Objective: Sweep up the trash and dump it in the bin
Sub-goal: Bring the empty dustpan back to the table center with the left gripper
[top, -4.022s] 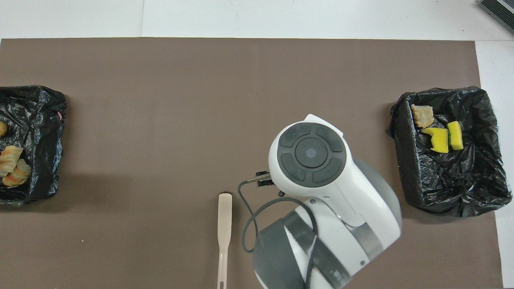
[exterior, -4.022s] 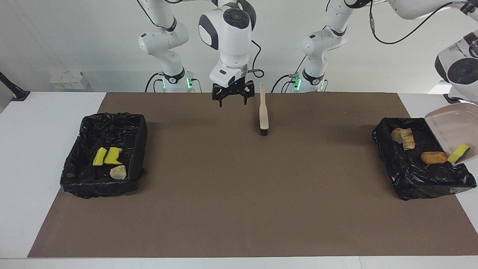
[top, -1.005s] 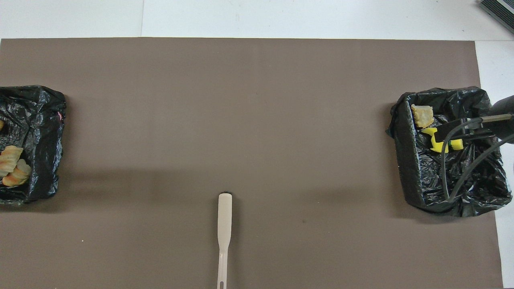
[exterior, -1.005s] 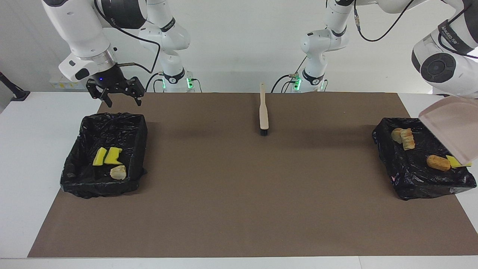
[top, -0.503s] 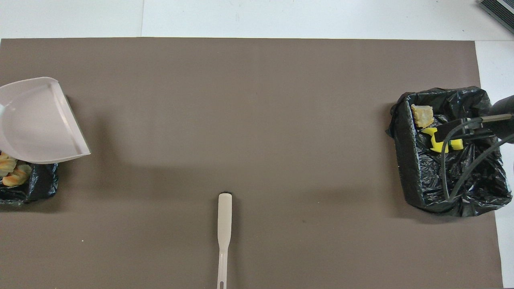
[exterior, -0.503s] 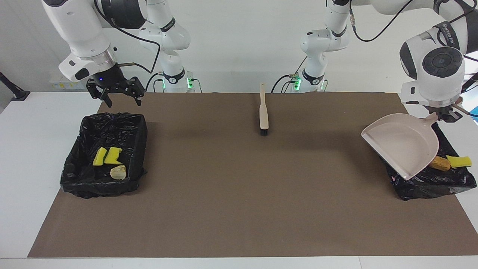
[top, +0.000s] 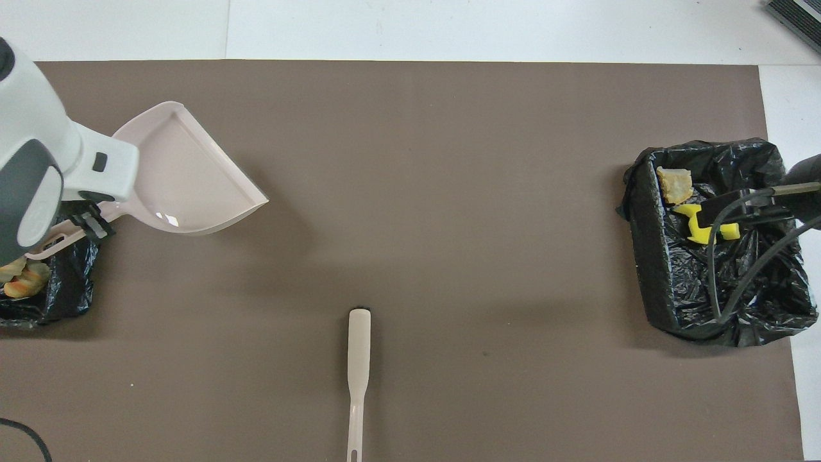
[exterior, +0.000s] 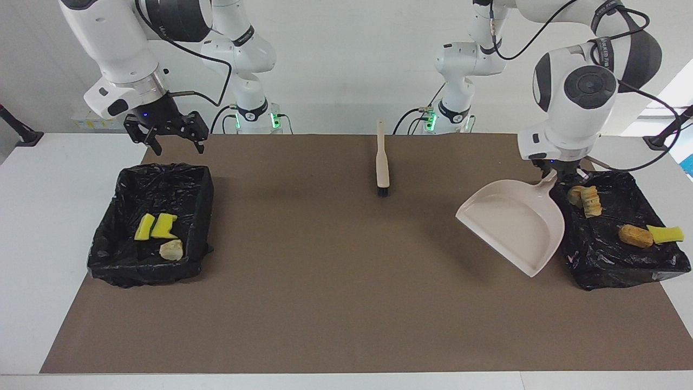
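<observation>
The left gripper [exterior: 557, 172], pinching the handle of the empty dustpan [exterior: 511, 225], holds it over the mat beside the bin at the left arm's end [exterior: 644, 271]; four trash pieces [exterior: 634, 235] lie inside; three lie in the right arm's bin [exterior: 113, 265], over whose nearer rim the right gripper [exterior: 167, 138] waits, spread. Dumping looks done; next, likely set the pan down near the brush [exterior: 382, 162].

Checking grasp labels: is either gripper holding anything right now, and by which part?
The left gripper holds the dustpan by its handle, pan empty. The right gripper is open and holds nothing, over the bin at its end.
</observation>
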Controlling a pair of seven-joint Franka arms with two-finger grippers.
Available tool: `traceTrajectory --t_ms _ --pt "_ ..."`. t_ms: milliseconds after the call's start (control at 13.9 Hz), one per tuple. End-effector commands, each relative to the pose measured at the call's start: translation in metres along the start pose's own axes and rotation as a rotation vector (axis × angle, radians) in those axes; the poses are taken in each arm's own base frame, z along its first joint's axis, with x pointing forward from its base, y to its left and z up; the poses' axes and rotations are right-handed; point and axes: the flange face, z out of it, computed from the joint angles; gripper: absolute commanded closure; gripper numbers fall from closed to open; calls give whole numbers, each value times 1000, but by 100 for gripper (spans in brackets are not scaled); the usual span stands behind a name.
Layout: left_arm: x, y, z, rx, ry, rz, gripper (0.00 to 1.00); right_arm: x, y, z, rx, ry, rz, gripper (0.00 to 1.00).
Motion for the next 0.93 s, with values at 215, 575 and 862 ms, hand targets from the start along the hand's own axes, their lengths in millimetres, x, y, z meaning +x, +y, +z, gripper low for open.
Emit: traceTrajectory --t_ms 215,575,862 --pt "74 76 -4 -95 93 -304 100 -9 1 0 18 -19 22 0" --pt "154 132 14 -154 169 -513 100 -11 1 0 19 -36 22 0" --pt "194 171 20 -180 231 -592 100 -12 4 1 12 -41 26 0"
